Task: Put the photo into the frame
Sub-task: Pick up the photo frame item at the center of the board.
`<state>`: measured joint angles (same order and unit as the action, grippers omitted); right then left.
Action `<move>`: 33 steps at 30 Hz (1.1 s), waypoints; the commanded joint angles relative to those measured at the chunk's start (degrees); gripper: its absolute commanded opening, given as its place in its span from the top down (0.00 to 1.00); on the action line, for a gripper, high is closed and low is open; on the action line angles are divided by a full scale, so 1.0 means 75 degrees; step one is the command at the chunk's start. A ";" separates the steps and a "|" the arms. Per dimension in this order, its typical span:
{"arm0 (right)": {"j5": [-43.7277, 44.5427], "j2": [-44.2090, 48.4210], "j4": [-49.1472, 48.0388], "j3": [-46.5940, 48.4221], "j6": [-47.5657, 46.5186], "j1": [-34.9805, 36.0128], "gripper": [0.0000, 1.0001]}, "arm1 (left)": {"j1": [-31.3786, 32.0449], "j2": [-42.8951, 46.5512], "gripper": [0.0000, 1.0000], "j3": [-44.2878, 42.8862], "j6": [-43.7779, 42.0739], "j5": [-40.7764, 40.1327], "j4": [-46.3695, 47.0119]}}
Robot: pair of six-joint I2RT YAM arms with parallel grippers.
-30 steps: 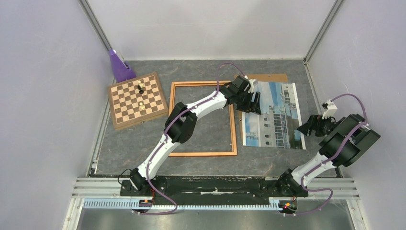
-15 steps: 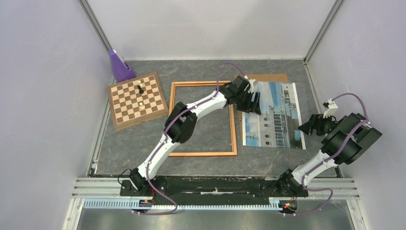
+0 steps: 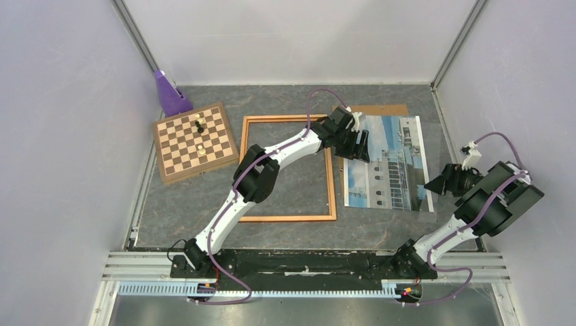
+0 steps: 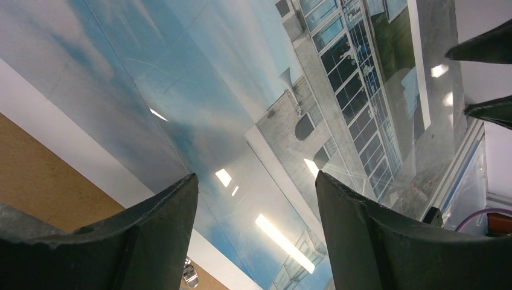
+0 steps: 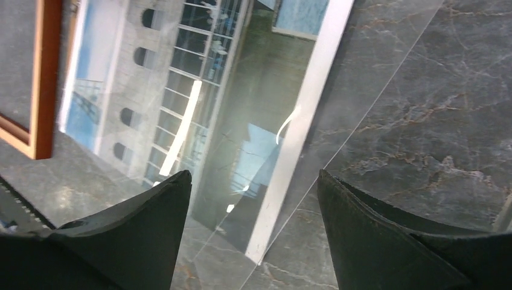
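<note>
The photo (image 3: 390, 166), a pale building under blue sky, lies flat on the table to the right of the orange-brown wooden frame (image 3: 331, 183), which lies empty. My left gripper (image 3: 360, 146) hovers over the photo's left edge, open with nothing between its fingers; in the left wrist view the photo (image 4: 241, 90) fills the space beyond my left gripper (image 4: 256, 181). My right gripper (image 3: 435, 185) sits open at the photo's near right corner. In the right wrist view that gripper (image 5: 253, 178) straddles the photo's white border (image 5: 302, 121) without touching it.
A clear sheet (image 5: 386, 84) lies over the photo, reaching past its right edge. A brown hardboard panel (image 3: 380, 109) shows behind the photo. A chessboard (image 3: 195, 141) with a few pieces and a purple object (image 3: 170, 95) sit at the back left. Walls close in on both sides.
My right gripper has shifted slightly right and nearer, and its jaws have narrowed a little while staying open. The left arm has not moved.
</note>
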<state>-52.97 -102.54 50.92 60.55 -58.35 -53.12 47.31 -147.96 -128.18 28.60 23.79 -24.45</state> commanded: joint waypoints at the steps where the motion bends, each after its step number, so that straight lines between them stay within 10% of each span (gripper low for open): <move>1: -0.1273 0.0298 0.1814 0.0424 -0.0292 0.0052 0.22 | 0.0266 -0.0312 0.21 0.0332 -0.0230 0.0074 -0.0380; 33: -0.2236 -0.1122 0.2791 -0.0006 -0.2199 -0.0581 0.23 | 0.0266 0.0105 0.21 0.0671 -0.0318 -0.0008 -0.0397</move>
<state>-64.73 -107.90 68.77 61.14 -74.76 -56.69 47.40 -146.82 -125.99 28.56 23.49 -22.81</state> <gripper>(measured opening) 0.770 0.785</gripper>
